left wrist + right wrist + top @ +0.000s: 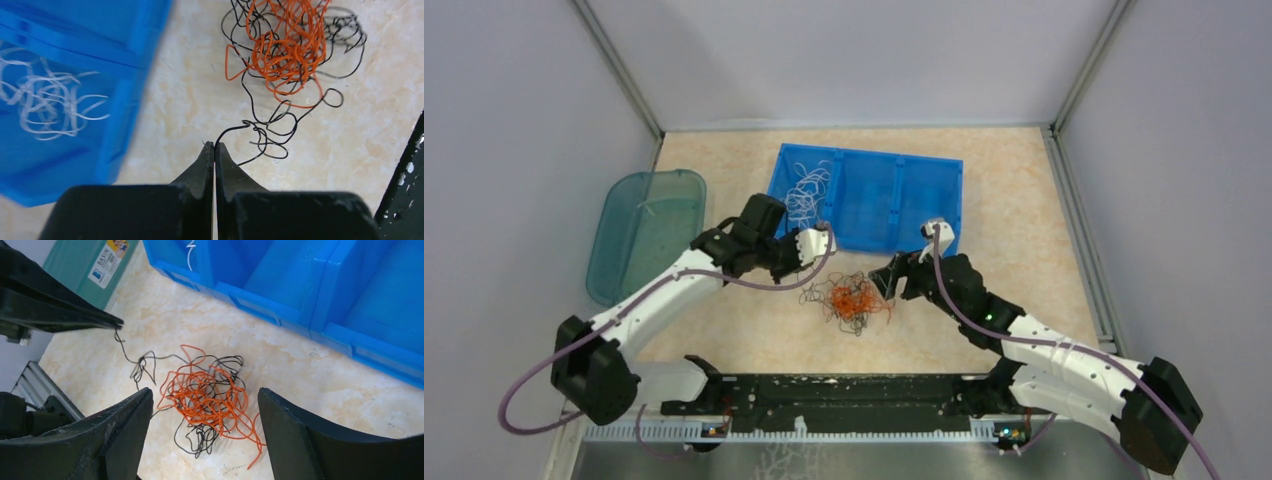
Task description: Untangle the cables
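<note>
A: Top view: white strands (807, 185) are lying in the blue bin (869, 200), left compartment. The orange-and-black tangle (852, 298) is sitting mid-frame, unsorted.
B: Left wrist: left gripper (214, 146), jaws pressed together, is pinching a black strand (231, 131) end.
A: Right wrist: right gripper (205, 392) is hovering over the tangle, jaws spread.

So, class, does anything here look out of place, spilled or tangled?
Yes. A knotted heap of orange and black wires lies loose on the table, outside the blue tray, whose left compartment holds white wires. The left hand pinches one black strand.
</note>
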`<state>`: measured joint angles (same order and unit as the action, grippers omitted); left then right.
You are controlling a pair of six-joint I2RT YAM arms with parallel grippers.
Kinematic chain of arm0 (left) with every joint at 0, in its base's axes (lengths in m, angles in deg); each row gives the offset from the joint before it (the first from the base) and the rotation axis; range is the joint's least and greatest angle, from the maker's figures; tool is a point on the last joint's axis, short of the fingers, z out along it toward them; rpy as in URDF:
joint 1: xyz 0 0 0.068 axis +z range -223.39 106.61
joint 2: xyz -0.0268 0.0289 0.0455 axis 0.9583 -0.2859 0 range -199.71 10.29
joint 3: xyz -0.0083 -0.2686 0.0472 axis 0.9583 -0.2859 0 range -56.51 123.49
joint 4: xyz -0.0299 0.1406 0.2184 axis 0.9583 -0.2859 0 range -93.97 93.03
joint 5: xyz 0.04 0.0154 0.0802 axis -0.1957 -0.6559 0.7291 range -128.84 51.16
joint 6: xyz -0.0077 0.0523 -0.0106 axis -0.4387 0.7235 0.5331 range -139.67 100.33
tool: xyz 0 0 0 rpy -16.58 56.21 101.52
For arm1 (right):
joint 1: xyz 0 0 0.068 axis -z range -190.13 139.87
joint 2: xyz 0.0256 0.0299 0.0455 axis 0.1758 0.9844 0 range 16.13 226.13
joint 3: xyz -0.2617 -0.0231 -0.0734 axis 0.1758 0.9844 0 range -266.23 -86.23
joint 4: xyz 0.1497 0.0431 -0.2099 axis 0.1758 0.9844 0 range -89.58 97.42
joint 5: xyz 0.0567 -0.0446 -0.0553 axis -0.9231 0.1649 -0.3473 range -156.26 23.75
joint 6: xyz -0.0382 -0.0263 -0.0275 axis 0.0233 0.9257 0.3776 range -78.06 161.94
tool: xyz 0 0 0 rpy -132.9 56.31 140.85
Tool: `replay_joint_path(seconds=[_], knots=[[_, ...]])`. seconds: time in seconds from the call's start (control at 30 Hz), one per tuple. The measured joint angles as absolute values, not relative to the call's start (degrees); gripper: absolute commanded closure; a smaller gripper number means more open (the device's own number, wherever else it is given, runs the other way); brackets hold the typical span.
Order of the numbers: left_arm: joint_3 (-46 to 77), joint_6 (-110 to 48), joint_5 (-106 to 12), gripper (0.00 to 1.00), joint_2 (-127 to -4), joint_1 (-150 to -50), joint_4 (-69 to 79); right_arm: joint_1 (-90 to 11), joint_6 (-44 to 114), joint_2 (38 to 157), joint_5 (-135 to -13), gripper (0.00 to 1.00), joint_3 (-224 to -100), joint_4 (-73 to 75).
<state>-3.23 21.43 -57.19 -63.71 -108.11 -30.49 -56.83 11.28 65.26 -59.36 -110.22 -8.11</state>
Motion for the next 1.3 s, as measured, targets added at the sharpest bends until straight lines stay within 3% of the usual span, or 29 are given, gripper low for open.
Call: replay_joint_path(seconds=[0.3,0.63,1.3], knots=[[5.62,27.83,-62.22,1.00,-52.58,-108.17,-39.14,-57.55,14.45,68.14,-66.35,0.14,-111.16,-15.50],[22.67,26.30,-70.79,1.00,-54.44,-108.17,-42.44,-69.57,21.47,76.86,-67.27,0.12,-116.45,-23.39],[28.00,17.89,-77.50,0.99,-56.25,-108.17,-44.02,-74.68,28.33,86.92,-67.62,0.08,-124.58,-30.62]])
